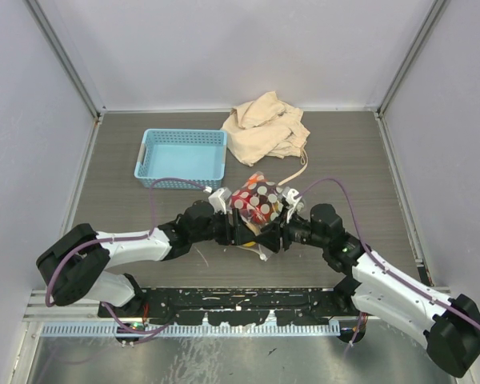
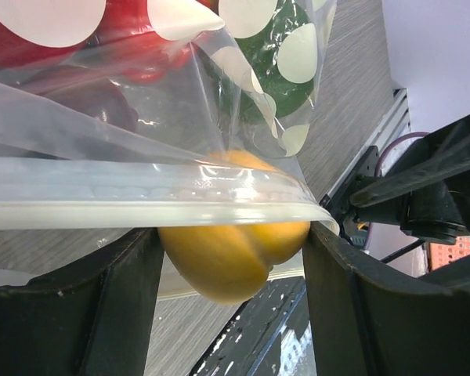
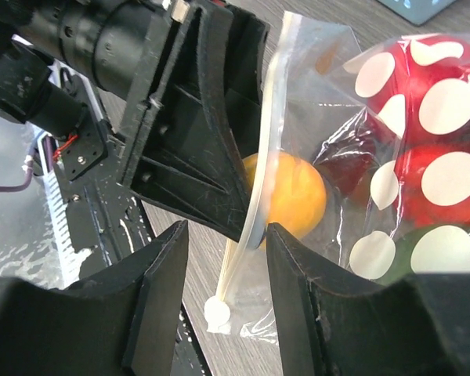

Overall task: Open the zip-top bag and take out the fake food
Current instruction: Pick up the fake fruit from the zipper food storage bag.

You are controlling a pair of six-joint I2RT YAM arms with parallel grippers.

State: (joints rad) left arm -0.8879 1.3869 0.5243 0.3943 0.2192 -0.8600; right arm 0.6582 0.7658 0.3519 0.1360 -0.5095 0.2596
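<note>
The zip-top bag (image 1: 256,202), clear with white dots, is lifted off the table between my two grippers. Its white zip strip (image 2: 219,196) lies across the tips of my left gripper (image 2: 233,231), which is closed on an orange piece of fake food. The orange piece shows in that gap, held between the tips. The right gripper (image 3: 225,231) is open, and the strip (image 3: 266,157) runs loosely between its fingers. Behind the strip are the orange piece (image 3: 294,196) and red pieces (image 3: 439,180). From above, the orange piece (image 1: 246,237) hangs low between left gripper (image 1: 238,228) and right gripper (image 1: 272,234).
A light blue basket (image 1: 182,133) stands at the back left. A beige cloth drawstring bag (image 1: 266,128) lies at the back centre. The black mounting rail (image 1: 224,300) runs along the near edge. The left gripper's finger (image 3: 196,133) looms close in the right wrist view.
</note>
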